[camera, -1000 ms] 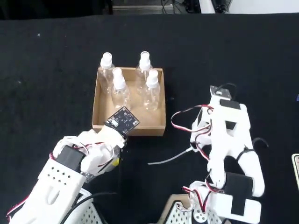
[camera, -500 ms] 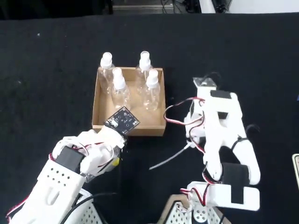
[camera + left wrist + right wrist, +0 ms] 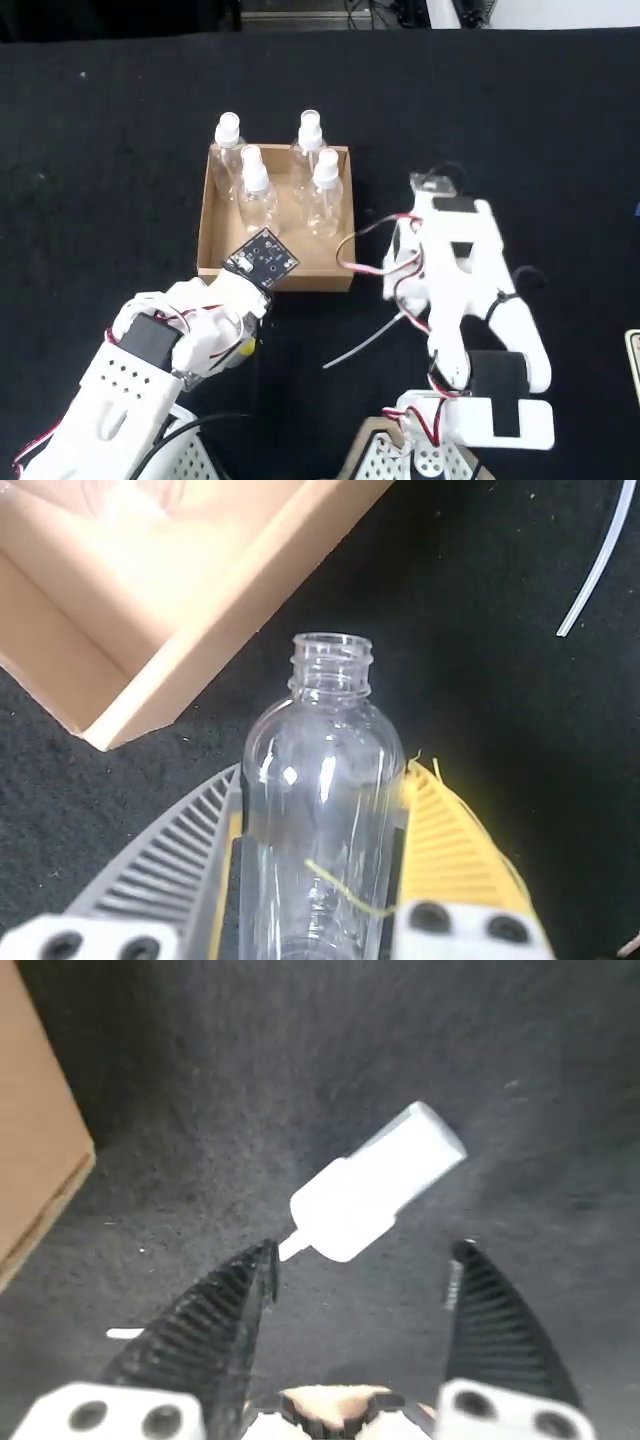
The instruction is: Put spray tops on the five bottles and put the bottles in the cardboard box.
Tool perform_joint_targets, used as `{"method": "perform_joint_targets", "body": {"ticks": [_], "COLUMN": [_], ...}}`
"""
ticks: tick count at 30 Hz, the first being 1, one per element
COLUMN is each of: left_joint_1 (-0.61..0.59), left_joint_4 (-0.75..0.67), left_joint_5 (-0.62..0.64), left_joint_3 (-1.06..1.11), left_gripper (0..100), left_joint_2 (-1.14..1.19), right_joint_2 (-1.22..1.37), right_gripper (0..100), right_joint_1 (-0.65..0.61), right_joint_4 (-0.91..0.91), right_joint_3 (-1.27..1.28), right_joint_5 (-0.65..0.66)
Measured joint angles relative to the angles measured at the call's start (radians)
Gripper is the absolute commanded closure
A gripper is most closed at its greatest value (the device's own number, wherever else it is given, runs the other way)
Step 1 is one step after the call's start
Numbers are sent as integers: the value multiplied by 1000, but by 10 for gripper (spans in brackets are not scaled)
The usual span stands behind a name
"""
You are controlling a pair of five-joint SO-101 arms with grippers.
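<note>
left wrist view, left end effector (image 3: 322,775) clamping capless bottle (image 3: 325,720); box (image 3: 235,605) near

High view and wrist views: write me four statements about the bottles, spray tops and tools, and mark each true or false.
1. The cardboard box holds four capped bottles. True.
2. The clear bottle in the left tool has a spray top on it. False: its threaded neck is bare.
3. The right tool is shut on the loose spray top. False: the tool is open, and the top lies on the table just ahead of its fingers.
4. The left tool is shut on the clear bottle outside the cardboard box. True.
</note>
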Motion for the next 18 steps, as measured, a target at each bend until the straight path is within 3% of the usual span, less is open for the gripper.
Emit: {"method": "perform_joint_targets", "body": {"ticks": [4, 9, 11, 18], "left_joint_1": [0, 0, -5, -9], "left_joint_4": [0, 0, 0, 0], "left_joint_5": [0, 0, 0, 0], "left_joint_3": [0, 25, 26, 26], "left_gripper": [887, 887, 887, 887], "left_joint_2": [0, 0, 0, 0], "right_joint_2": [0, 0, 0, 2], "right_gripper": [796, 992, 976, 987], "right_joint_1": [-3, 11, 9, 11], "right_joint_4": [-129, -169, -167, -14], "right_joint_3": [83, 83, 80, -63], "right_joint_5": [-66, -103, -97, 138]}}
